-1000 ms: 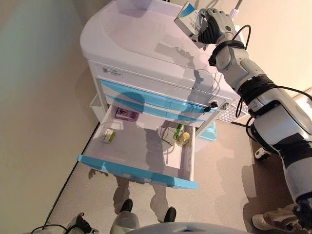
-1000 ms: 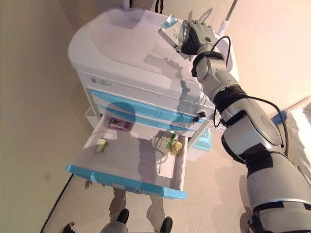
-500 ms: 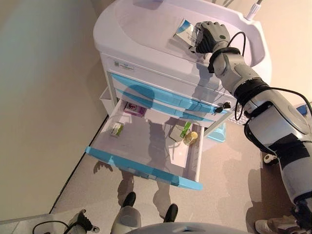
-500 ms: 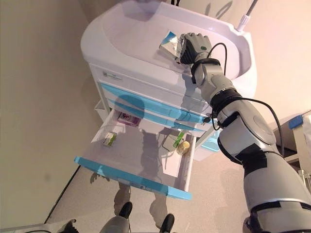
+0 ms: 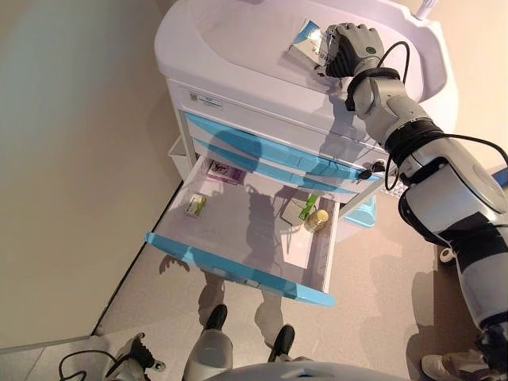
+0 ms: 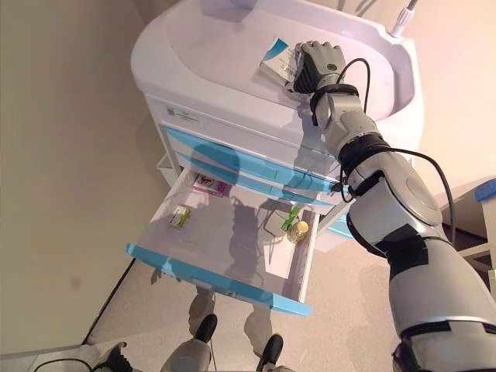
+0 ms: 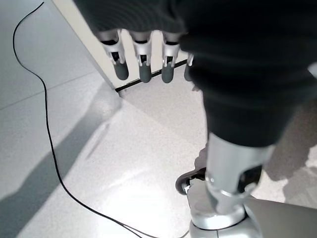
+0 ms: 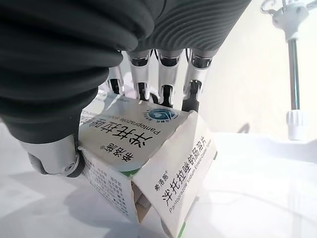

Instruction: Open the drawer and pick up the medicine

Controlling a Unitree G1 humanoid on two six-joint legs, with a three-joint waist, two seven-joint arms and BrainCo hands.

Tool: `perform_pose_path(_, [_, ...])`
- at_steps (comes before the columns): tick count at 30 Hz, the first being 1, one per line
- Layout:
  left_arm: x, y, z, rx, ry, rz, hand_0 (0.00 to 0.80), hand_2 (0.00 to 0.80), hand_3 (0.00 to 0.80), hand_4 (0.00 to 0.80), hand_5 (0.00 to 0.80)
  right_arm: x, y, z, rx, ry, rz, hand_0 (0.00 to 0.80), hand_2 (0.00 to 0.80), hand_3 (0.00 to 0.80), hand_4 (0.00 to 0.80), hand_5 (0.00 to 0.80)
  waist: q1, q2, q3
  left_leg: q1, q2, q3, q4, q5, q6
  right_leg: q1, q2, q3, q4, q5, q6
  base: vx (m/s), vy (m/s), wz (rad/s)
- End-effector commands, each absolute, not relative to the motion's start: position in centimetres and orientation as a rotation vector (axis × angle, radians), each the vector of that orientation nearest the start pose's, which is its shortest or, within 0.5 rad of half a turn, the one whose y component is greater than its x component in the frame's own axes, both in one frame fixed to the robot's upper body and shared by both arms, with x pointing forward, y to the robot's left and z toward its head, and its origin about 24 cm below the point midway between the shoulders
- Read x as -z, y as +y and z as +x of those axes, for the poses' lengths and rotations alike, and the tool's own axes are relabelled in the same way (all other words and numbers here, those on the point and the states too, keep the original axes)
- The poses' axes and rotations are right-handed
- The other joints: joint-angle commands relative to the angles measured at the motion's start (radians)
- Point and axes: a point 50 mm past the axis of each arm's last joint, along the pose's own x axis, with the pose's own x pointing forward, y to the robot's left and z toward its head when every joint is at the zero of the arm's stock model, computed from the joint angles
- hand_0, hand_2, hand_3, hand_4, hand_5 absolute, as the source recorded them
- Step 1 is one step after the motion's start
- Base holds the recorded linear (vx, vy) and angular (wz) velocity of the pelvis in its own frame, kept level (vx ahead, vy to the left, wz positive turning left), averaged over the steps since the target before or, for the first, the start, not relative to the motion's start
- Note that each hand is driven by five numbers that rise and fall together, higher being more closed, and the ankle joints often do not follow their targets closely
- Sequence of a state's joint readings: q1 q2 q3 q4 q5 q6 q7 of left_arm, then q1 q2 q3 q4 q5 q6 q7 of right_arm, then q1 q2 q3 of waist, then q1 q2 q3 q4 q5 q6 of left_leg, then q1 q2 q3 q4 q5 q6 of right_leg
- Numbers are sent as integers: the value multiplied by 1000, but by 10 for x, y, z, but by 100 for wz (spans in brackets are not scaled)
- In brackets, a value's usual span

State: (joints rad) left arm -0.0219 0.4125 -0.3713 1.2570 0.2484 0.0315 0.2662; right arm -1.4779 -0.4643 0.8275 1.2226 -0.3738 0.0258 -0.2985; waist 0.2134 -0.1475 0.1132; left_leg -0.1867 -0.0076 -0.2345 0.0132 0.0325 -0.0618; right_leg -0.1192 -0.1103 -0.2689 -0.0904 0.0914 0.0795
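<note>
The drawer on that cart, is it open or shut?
Open. The drawer is pulled far out from the cart, so its inside shows, with small boxes and a bottle in it.

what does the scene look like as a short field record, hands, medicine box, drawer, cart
right hand: right hand with fingers and thumb curled round the white and teal cardboard medicine box, above the cart top
medicine box: its lower edge at the white plastic cart top; contact not clear
drawer: white drawer with blue front pulled open
drawer contents: small green box, pink box, yellow-capped bottle
left hand: left hand hanging over the floor, fingers relaxed, holding nothing
</note>
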Motion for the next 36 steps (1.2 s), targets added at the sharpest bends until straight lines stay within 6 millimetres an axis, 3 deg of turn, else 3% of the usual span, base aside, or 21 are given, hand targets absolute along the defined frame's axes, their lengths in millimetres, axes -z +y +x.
perform_pose_path(1, [132,304,109,-53,1149,989,0,0,0,0,0,-303,-181,427,378,-297,-1516,0,0,0,0,0,30,-10,31,-7,-62,-12,-69,66,41,9,-16,9,43,11,74,0,0,0])
perform_pose_path(15, [132,302,114,-46,1137,989,0,0,0,0,0,-300,-180,428,380,-282,-1493,0,0,0,0,0,24,1,31,-8,-63,-13,-69,65,42,5,-19,8,47,12,74,0,0,0])
perform_pose_path(20, [132,304,111,-59,1150,980,0,0,0,0,0,-303,-181,427,389,-308,-1391,0,0,0,0,0,15,4,26,-1,-60,-8,-71,65,40,9,-18,9,45,12,73,0,0,0])
perform_pose_path(28, [134,307,99,-101,1199,934,0,0,0,0,0,-306,-184,420,382,-411,-1153,0,0,0,0,0,-21,9,7,23,-50,16,-79,58,40,22,-15,25,45,10,71,-1,2,-1])
perform_pose_path(36, [139,303,87,-106,1236,884,0,0,0,0,0,-297,-208,401,385,-505,-1076,0,0,0,0,0,-72,38,-17,48,-40,55,-85,49,38,35,-11,44,38,9,69,-23,5,-16])
